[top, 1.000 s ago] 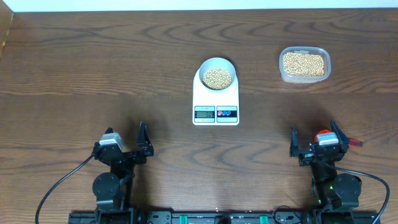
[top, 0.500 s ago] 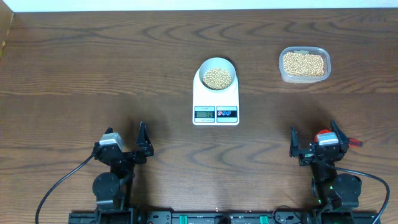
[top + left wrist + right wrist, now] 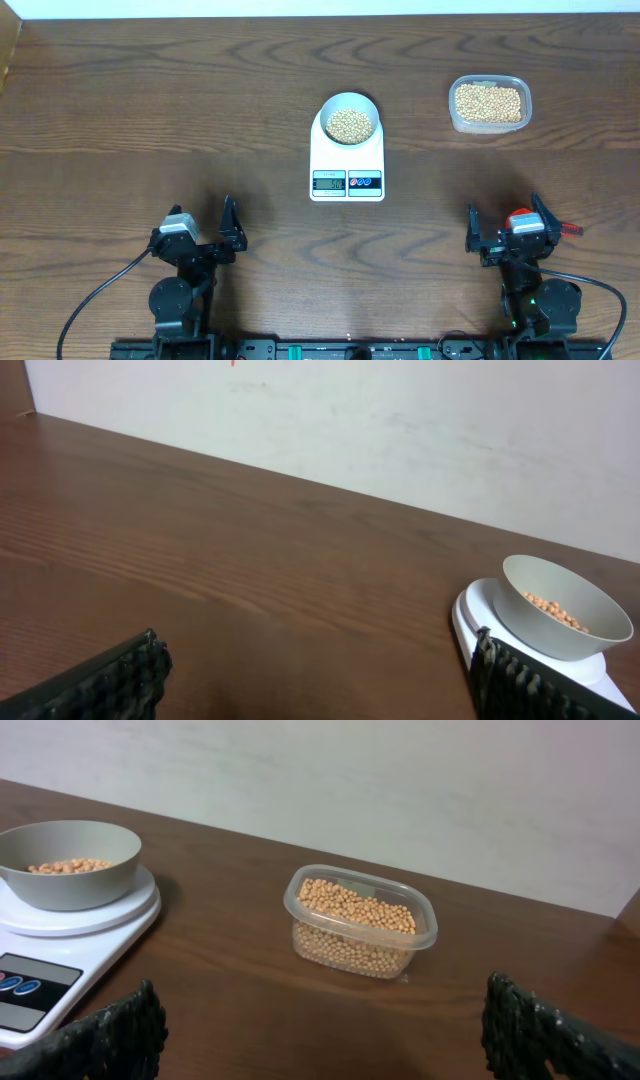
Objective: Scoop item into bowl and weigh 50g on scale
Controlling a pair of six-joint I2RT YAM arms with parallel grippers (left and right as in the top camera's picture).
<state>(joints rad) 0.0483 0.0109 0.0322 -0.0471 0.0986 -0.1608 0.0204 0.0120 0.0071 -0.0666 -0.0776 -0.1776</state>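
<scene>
My left gripper (image 3: 200, 226) sits near the near edge of the tabletop (image 3: 140, 100), on the left, with its fingers spread wide apart and nothing between them. My right gripper (image 3: 505, 224) is at the near edge on the right, its fingers just as wide and also holding nothing. A small red thing (image 3: 568, 230) pokes out beside it, and I cannot tell what it is. The scale (image 3: 346, 160) lies in the middle of the tabletop, well ahead of both grippers, with its display (image 3: 329, 181) and buttons (image 3: 364, 181) on the edge facing me; the reading is too small to make out. The bowl (image 3: 70, 890) stands upright on the far half of the scale, with a shallow layer of beans (image 3: 350, 125) in its bottom. Off to the right, well apart from the scale, a clear plastic tub (image 3: 452, 105) stands on the tabletop, filled with more beans nearly to its rim.
</scene>
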